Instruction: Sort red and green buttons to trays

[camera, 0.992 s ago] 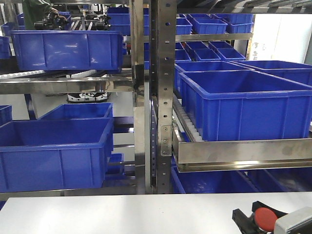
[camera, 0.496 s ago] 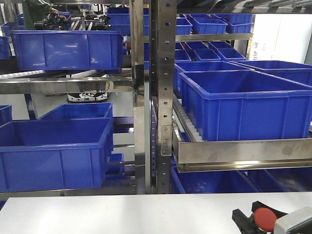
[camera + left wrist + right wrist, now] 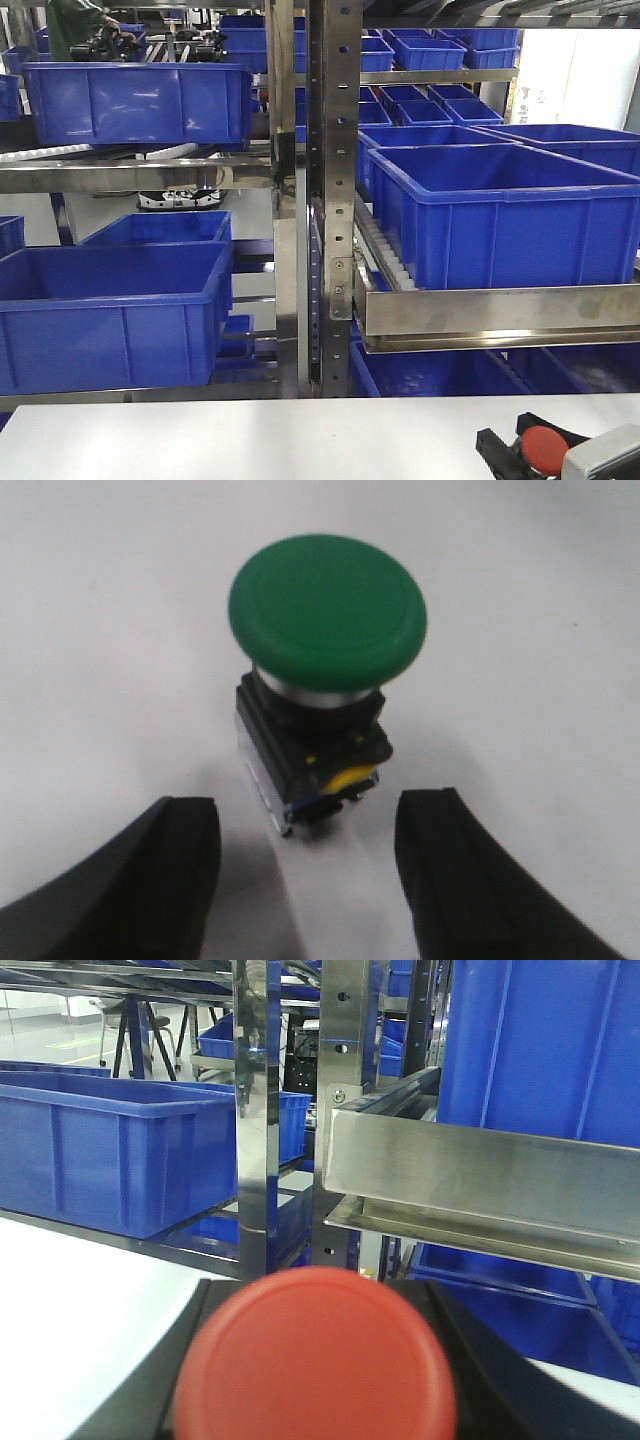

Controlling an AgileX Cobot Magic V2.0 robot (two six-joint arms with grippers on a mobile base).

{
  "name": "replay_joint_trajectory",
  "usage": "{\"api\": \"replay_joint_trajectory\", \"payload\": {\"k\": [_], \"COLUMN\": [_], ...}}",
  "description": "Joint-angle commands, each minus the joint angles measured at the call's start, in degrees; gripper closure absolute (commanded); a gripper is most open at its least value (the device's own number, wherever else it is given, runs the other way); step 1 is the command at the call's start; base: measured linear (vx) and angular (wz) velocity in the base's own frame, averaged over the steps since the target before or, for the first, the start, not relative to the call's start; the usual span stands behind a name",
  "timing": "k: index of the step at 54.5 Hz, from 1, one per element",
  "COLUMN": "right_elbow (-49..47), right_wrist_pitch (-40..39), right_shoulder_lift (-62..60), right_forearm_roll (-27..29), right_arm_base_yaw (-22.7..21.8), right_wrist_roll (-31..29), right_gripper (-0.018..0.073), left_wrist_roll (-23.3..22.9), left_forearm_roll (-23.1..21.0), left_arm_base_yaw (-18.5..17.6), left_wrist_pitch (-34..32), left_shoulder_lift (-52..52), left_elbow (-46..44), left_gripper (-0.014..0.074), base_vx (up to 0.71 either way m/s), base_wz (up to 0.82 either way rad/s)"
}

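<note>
The left gripper is over the table, and its two black fingers are spread apart and touch nothing. We see the green button resting on the table just ahead of the fingertips, in line with the gap between them. Its round cap is on the far side and its dark base, which has a yellow insert, is turned toward the gripper. We cannot tell whether it stands upright or leans. The right gripper is closed on the red button. Its dark fingers press in on either side and the red cap faces outward, filling the lower part of the wrist view. From the front, we find this pair at the table's near right corner, low over the white top. Beyond the table's far edge rises a steel rack. Its shelves carry deep blue crates on both sides of the central upright, and more crates are stacked behind.
</note>
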Motion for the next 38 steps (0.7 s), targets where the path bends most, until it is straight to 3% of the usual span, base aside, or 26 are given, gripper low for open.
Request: {"api": "replay_joint_trajectory", "payload": {"k": [1,21,27,34,38], "right_elbow": [-1.12,-1.12,-1.12,-1.12,-1.12], "right_wrist_pitch": [-5.22,-5.25,-5.25,-5.25,-5.25], "right_shoulder_lift": [-1.42,-1.42,-1.42,-1.42,-1.42], "right_forearm_roll": [-0.02,0.03,0.03,0.03,0.03], "right_arm_base_yaw": [-0.14,-0.14,-0.14,-0.14,-0.14], "right_wrist_roll": [-0.32,-0.32,-0.32,-0.13,-0.13], "right_gripper": [0.0559,0.0559,0.0559,0.0559,0.0559], "left_wrist_roll": [-0.25,-0.67,-3.57,-7.55,-8.22], "left_forearm_roll": [0.16,1.63,1.19,-1.07,-1.17], "left_arm_base_yaw": [-0.24,-0.24,-0.24,-0.24,-0.24], "left_wrist_pitch": [-12.83,-12.83,-12.57,-12.28,-11.92], "left_shoulder_lift": [-3.19,-3.75,-3.62,-2.58,-1.72], "left_elbow": [-0.07,-5.24,-8.71,-10.34,-10.34], "left_gripper": [0.0104,0.0104,0.0109,0.0185,0.0305], "base_vx": [0.0,0.0,0.0,0.0,0.0], "base_wz": [0.0,0.0,0.0,0.0,0.0]}}
